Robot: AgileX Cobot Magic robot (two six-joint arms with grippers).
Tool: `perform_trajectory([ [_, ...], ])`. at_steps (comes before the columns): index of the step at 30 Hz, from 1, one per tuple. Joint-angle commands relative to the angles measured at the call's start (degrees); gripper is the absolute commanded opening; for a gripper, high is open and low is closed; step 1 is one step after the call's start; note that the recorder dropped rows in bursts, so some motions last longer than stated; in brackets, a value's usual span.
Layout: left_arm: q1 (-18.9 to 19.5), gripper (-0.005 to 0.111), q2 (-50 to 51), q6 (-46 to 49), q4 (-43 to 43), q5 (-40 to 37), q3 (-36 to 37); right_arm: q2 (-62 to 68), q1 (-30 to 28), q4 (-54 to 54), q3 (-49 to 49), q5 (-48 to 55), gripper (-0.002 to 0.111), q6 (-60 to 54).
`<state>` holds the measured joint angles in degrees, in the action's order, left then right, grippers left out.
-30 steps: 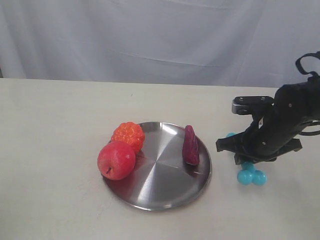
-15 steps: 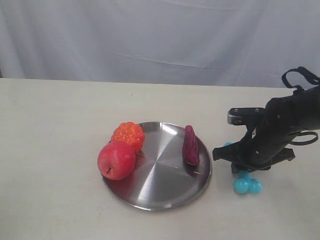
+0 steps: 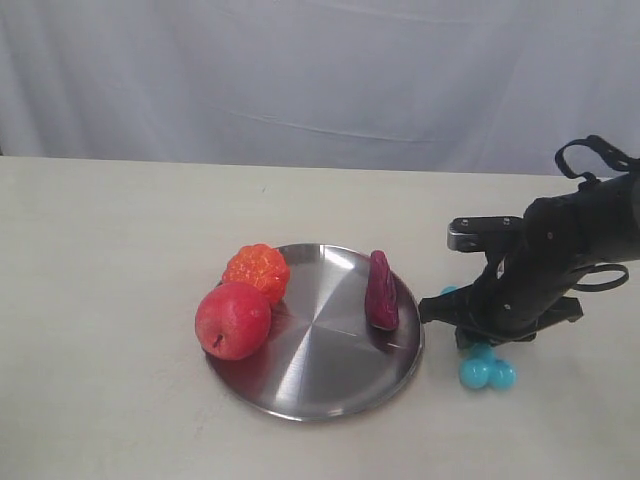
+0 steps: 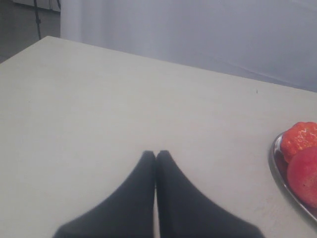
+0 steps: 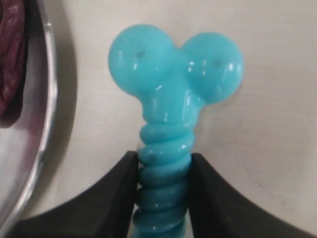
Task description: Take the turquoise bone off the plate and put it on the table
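Placing step: right gripper [image 5: 163,161] is clamping the turquoise bone [image 5: 173,69] by its shaft, just beside the plate [image 3: 320,350], low over the table [image 3: 120,230]; next move likely calls for opening the jaws

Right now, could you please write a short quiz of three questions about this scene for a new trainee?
1. True or false: the turquoise bone lies on the plate.
2. What is the right gripper shut on? A: the plate's rim. B: the bone's ribbed shaft. C: nothing.
3. Fill in the gap: the fingers of the left gripper are ____ and hold nothing.
Key: 1 false; 2 B; 3 shut.
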<state>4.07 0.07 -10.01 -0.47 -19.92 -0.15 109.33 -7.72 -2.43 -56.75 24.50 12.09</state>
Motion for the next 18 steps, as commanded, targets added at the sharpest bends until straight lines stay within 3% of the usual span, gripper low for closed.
perform_trajectory([
  [1,-0.3,0.0,-0.1,-0.1,0.1,0.3,0.1,-0.2,0.0,0.0,0.1,-1.1,0.046,0.1],
  [4,-0.3,0.0,-0.1,-0.1,0.1,0.3,0.1,-0.2,0.0,0.0,-1.1,0.2,0.057,0.1],
  [7,-0.3,0.0,-0.1,-0.1,0.1,0.3,0.1,-1.1,0.0,0.0,-6.2,8.8,0.067,0.1],
  [15,-0.3,0.0,-0.1,-0.1,-0.2,0.3,0.1,-14.9,0.0,0.0,-12.5,23.0,0.066,1.2],
  [18,-0.3,0.0,-0.1,-0.1,-0.2,0.3,0.1,-20.8,0.0,0.0,-12.5,29.3,0.055,1.9],
])
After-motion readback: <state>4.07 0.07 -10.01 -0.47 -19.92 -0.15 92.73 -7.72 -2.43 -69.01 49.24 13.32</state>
